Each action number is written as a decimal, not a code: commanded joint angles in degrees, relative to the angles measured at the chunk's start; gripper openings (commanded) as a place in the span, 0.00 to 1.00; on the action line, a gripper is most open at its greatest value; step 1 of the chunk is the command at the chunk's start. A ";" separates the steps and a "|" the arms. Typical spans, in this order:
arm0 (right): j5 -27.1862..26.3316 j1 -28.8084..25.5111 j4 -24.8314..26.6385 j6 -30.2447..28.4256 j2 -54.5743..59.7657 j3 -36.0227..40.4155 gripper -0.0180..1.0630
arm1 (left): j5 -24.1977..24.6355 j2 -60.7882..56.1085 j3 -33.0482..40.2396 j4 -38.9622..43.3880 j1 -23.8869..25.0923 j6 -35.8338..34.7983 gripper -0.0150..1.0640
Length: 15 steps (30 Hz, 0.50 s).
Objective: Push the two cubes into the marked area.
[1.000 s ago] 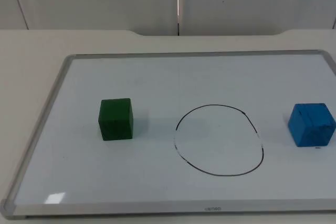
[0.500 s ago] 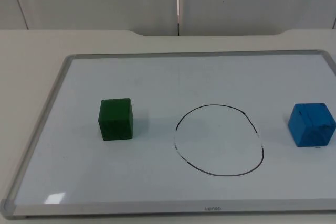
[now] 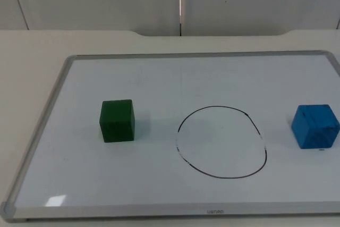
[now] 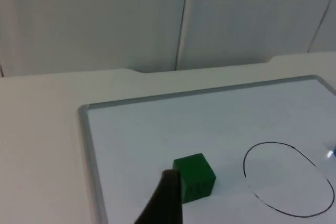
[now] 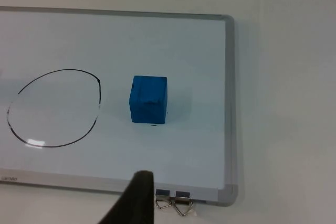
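Green cube (image 3: 117, 120) left of circle (image 3: 221, 141), blue cube (image 3: 315, 126) right of it, both outside. Left gripper (image 4: 164, 203) short of the green cube, right gripper (image 5: 134, 199) short of the blue cube; finger state cannot be told.

- A single black fingertip of the left gripper (image 4: 165, 200) is seen in the left wrist view; it is narrow, tapered and rounded at its tip.
- Its surface is matte, and no screws or markings can be made out on it.
- A single black fingertip of the right gripper (image 5: 135, 199) is seen in the right wrist view; it is of the same dark, tapered shape, with a blunt rounded end.
- Its surface is likewise plain and unmarked.
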 commanded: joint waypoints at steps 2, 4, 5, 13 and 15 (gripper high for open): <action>-0.31 -0.29 0.30 -0.20 -0.22 0.36 0.99 | -1.13 3.81 -0.31 -4.53 0.14 3.50 0.77; -0.31 -0.29 0.30 -0.20 -0.22 0.36 0.99 | -1.36 6.37 -0.31 -7.54 0.14 5.93 0.75; -0.31 -0.29 0.30 -0.20 -0.22 0.36 0.99 | -1.23 7.84 -0.31 -9.23 0.14 7.86 0.74; -0.31 -0.29 0.30 -0.20 -0.22 0.36 0.99 | -0.70 15.57 -0.31 -17.96 0.14 17.29 0.42; -0.31 -0.29 0.30 -0.20 -0.22 0.36 0.99 | -0.25 17.99 -0.31 -22.01 0.14 23.30 0.23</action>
